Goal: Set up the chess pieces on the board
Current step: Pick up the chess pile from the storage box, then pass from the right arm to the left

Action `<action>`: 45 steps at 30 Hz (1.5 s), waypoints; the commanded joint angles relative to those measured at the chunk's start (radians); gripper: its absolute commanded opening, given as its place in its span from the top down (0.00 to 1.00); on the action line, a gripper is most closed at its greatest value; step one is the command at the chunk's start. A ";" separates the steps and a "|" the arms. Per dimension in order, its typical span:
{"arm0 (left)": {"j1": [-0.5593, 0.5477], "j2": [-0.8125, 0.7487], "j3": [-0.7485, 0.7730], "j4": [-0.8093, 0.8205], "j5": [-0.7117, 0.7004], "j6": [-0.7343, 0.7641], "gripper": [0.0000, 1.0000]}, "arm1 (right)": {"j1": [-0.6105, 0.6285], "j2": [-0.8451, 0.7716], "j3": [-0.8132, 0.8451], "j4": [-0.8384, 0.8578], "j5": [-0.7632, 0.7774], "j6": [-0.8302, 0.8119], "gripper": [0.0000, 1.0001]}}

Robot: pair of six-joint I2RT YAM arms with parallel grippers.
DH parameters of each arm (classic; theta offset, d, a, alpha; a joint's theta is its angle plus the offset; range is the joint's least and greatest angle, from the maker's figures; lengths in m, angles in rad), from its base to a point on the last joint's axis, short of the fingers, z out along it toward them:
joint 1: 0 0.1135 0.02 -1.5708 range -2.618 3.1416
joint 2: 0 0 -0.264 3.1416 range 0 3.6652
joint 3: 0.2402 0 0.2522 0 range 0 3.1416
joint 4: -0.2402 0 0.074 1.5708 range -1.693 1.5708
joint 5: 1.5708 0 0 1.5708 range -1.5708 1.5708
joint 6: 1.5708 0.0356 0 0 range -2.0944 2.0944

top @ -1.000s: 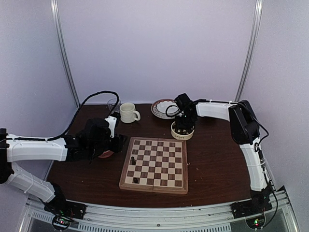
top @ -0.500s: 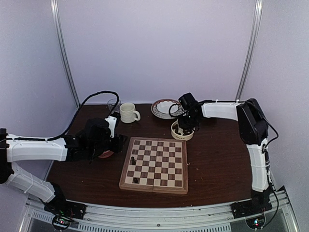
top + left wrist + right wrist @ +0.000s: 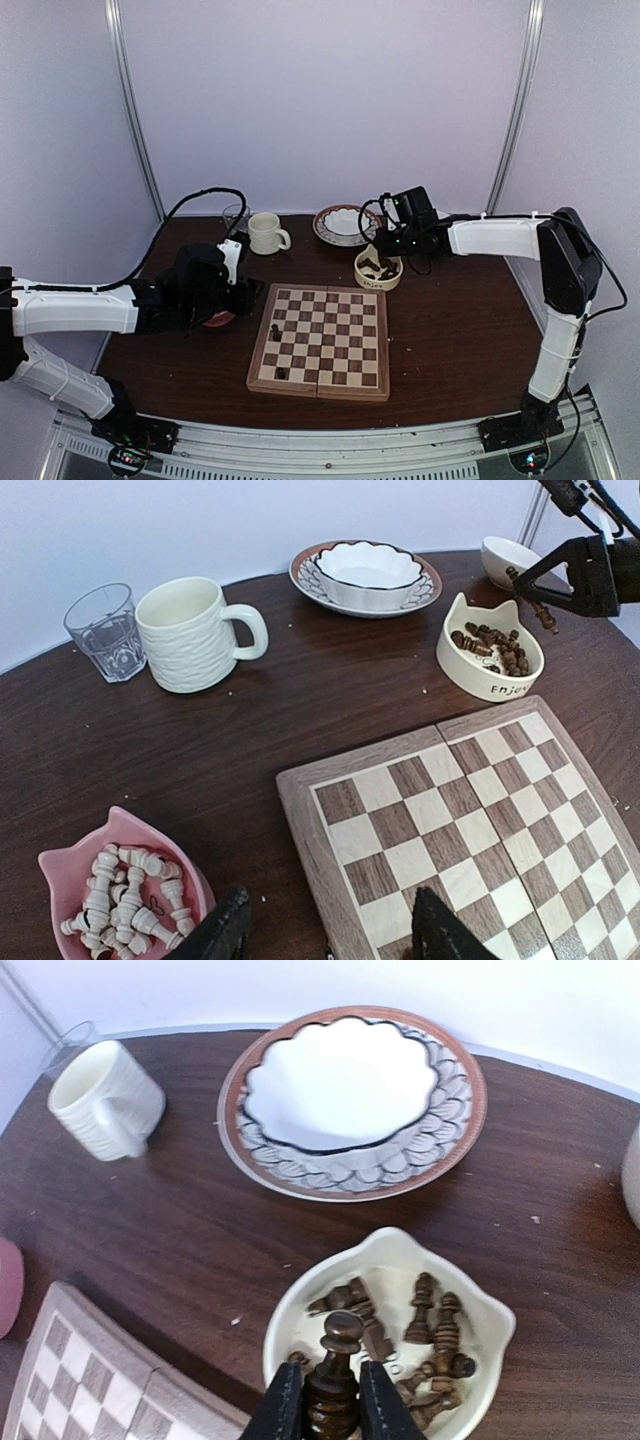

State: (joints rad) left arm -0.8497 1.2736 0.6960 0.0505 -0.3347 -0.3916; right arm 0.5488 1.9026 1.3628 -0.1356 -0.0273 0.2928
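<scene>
While the right gripper (image 3: 332, 1402) is clamped on one dark chess piece (image 3: 340, 1345), held tilted above the cream bowl (image 3: 497, 1328) by the bench's far edge, the board (image 3: 322, 340) lies from it toward the near edge. The left gripper (image 3: 335, 935), jaws apart and empty, hovers at the board's left side.

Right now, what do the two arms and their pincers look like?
Both the left arm and the right arm have smooth white link shells joined by bulky black joints. A thick black cable loops off the left wrist, and a thinner black wire loops by the right wrist. The left pincer and right pincer each have two black, tapering fingers.
</scene>
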 commanded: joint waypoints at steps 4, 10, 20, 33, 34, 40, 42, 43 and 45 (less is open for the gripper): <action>0.000 -0.018 0.010 0.043 0.074 0.015 0.44 | 0.121 -0.154 -0.181 0.237 -0.219 -0.034 0.86; 0.000 -0.027 0.002 0.136 0.366 0.050 0.44 | 0.217 -0.292 -0.398 0.469 -0.334 0.001 0.88; -0.018 0.015 0.005 0.243 0.673 0.038 0.43 | 0.284 -0.424 -0.575 0.693 -0.384 0.015 0.88; -0.025 -0.013 -0.013 0.271 0.685 -0.001 0.47 | 0.351 -0.385 -0.558 0.660 -0.446 -0.154 0.87; -0.026 -0.012 -0.013 0.270 0.686 -0.006 0.48 | 0.356 -0.380 -0.554 0.652 -0.443 -0.168 0.87; -0.026 0.006 -0.002 0.270 0.710 -0.029 0.51 | 0.410 -0.366 -0.520 0.569 -0.383 -0.273 0.87; -0.027 0.021 0.013 0.254 0.709 -0.037 0.51 | 0.422 -0.362 -0.517 0.565 -0.379 -0.279 0.87; -0.026 0.027 0.018 0.248 0.712 -0.039 0.51 | 0.427 -0.358 -0.513 0.560 -0.376 -0.279 0.87; -0.026 0.039 0.022 0.247 0.723 -0.041 0.53 | 0.436 -0.351 -0.504 0.547 -0.369 -0.311 0.87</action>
State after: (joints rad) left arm -0.8726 1.2854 0.6937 0.2684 0.3573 -0.4149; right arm 0.9668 1.5318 0.8207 0.4408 -0.4290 0.0494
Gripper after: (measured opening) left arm 0.484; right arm 0.186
